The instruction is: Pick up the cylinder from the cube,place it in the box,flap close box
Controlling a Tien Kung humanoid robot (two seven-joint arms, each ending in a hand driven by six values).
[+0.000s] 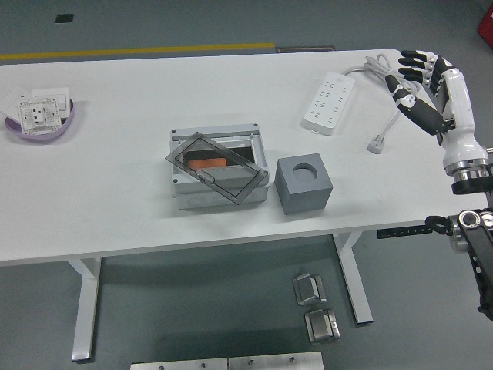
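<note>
White counter (115, 193) on white legs, grey floor (192, 308), yellow line (139, 52) along far floor, metal plates (316, 304) under counter.
</note>
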